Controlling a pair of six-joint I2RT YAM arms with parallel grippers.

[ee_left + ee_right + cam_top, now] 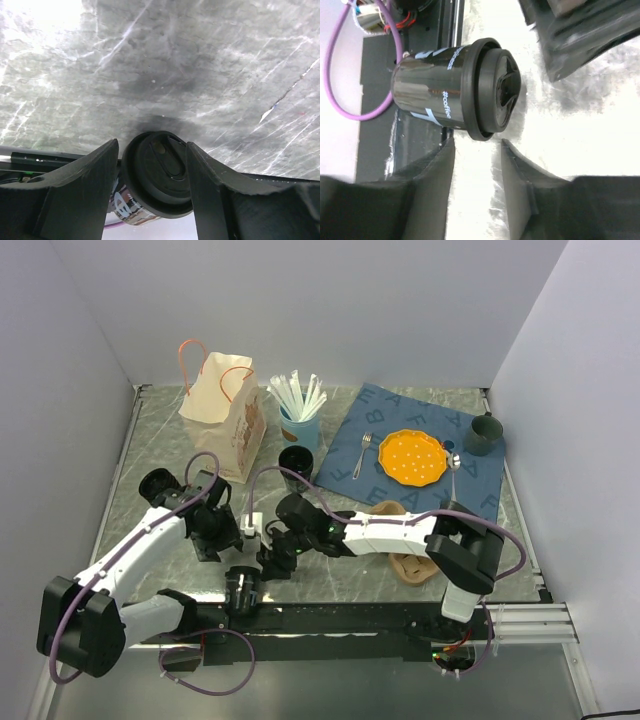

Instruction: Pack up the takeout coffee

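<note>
The coffee cup (157, 172) lies on its side at the table's (200, 75) near edge between the left gripper's (152, 146) spread fingers, not yet gripped (the right gripper (477, 145) gapes empty beside it), so I'd close squarely below the lid.

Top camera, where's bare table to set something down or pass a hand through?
Free: near-edge marble between the takeout coffee and tan tray; the strip between paper bag and left wall. Crowded: the middle, from the lidless cup to the coffee.
</note>
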